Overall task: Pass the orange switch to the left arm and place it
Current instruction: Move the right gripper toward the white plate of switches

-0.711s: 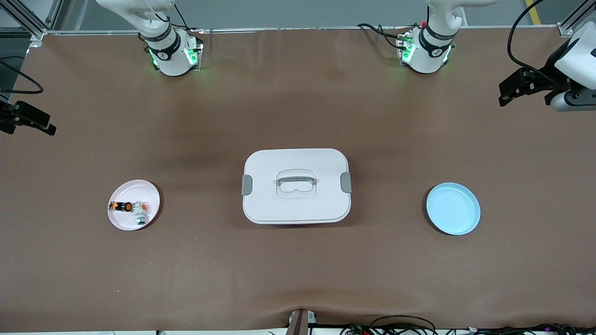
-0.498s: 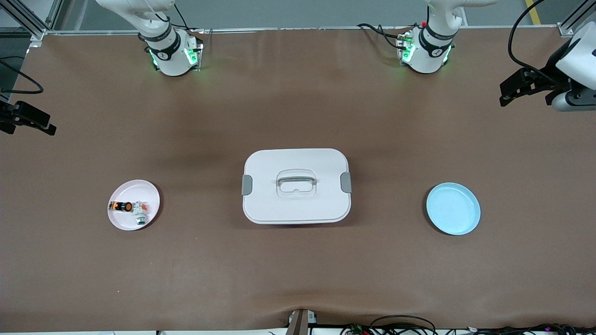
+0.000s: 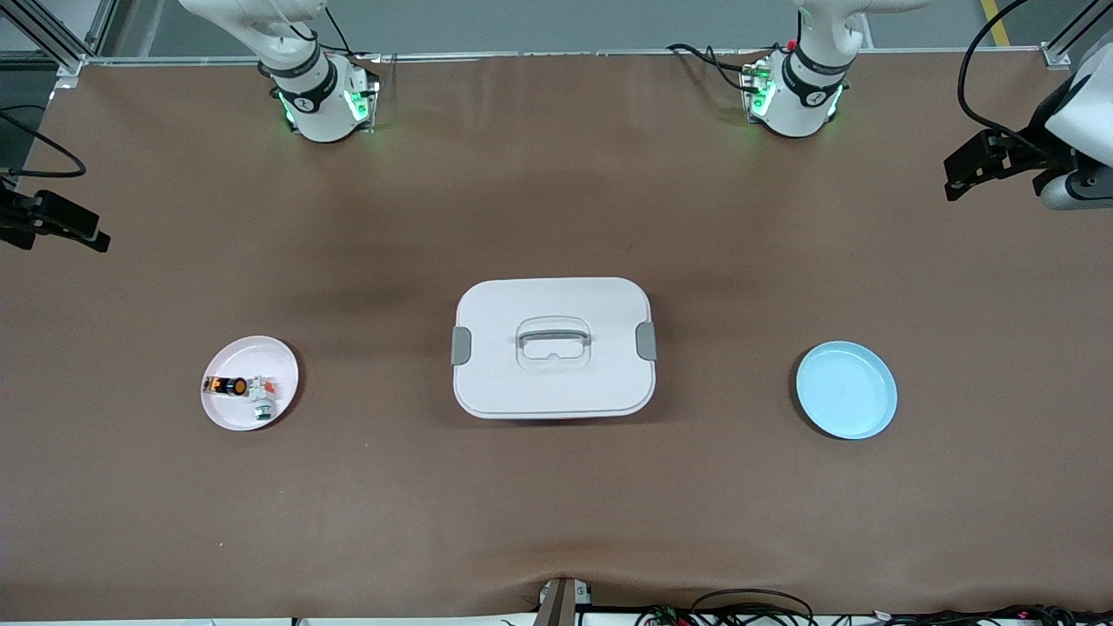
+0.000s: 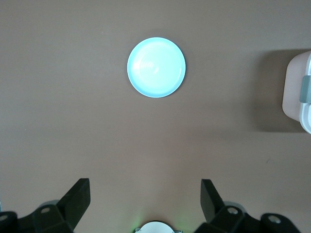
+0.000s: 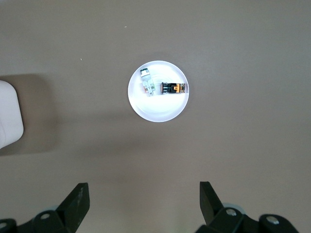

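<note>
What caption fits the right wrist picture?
Open right pincer high over pink plate holding orange switch and white-green part.

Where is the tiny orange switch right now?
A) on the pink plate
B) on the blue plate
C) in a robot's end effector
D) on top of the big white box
A: the orange switch lies on the pink plate, next to a small white-and-green part, and the plate sits toward the right arm's end of the table.

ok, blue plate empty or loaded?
Empty: the blue plate shows bare in the front and left wrist views.
</note>
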You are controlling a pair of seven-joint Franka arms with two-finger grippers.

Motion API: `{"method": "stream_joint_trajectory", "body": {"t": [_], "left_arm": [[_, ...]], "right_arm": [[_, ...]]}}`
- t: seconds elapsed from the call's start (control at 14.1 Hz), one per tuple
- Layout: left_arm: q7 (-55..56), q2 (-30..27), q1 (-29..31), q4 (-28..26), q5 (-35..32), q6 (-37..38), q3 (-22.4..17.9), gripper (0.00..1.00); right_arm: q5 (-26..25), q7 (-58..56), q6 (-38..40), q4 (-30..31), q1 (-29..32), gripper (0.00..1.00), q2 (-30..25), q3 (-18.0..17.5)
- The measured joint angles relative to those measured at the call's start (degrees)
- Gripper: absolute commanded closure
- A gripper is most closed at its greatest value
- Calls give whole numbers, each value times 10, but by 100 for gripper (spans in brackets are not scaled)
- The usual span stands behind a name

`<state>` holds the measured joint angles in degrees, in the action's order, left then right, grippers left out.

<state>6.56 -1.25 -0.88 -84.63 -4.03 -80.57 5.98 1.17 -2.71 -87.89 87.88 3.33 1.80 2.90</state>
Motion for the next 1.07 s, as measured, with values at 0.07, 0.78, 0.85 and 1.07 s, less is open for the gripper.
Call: {"method": "stream_joint_trajectory", "body": {"t": [0.07,0.78,0.85,1.07], "left_arm": [[0,0,1,1,0,0,-1,0],[-2,0,18,2,0,16,-5,0],[-2,0,18,1,0,16,-5,0],[-2,0,18,-4,0,16,-5,0]], "right_arm": [[0,0,-1,3,1,0,0,1],[56,-11,-205,168,53,0,37,6],[59,-15,-226,180,54,0,45,6],[91,-52,-292,212,58,0,78,5]]}}
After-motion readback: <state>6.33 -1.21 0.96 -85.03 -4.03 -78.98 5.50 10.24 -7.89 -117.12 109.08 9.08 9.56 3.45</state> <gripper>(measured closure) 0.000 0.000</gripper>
